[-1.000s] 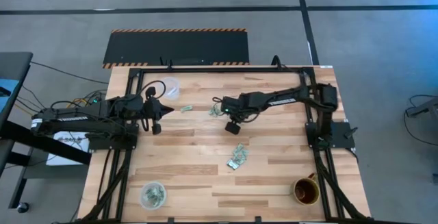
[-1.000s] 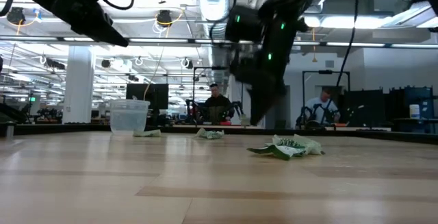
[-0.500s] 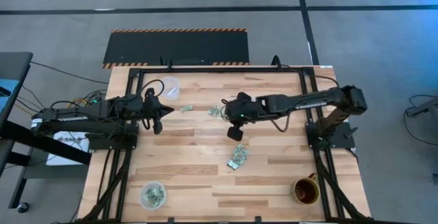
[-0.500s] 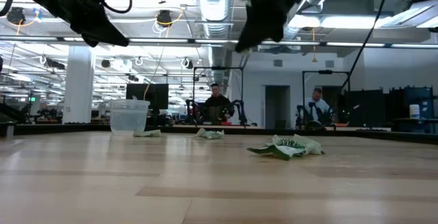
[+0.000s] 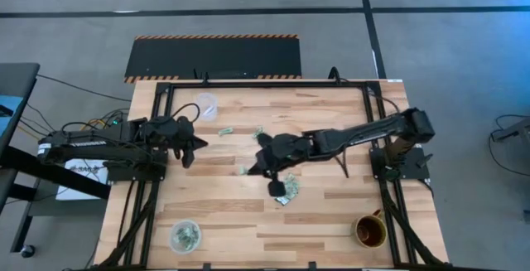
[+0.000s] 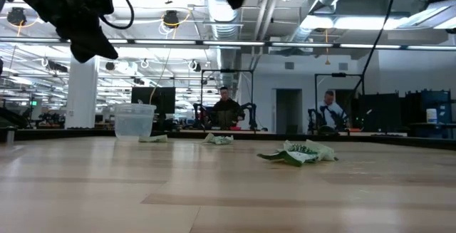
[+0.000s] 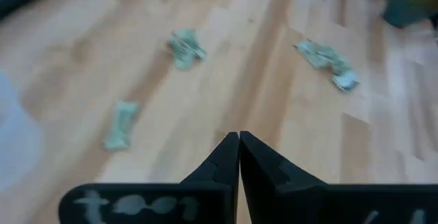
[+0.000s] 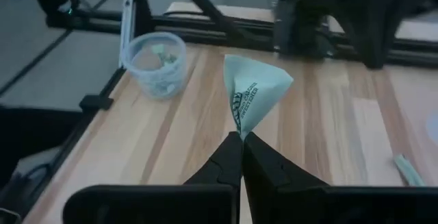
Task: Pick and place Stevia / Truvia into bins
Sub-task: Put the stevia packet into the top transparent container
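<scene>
Your right gripper point(image 8: 241, 136) pinches one Stevia packet point(image 8: 250, 94) mid-table, the filled bin point(image 5: 185, 236) at its 8 o'clock. Your left gripper point(image 7: 238, 138), jaws pressed together empty, hovers beside the empty bin point(image 5: 205, 104).

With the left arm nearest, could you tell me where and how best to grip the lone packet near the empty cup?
Probably from straight above, pinching the packet across its narrow middle: it lies flat, elongated and alone. The shut left gripper must open first.

Robotics lab: exposed ceiling ducts point(image 6: 221, 5), other arm rigs point(image 6: 246, 115).
</scene>
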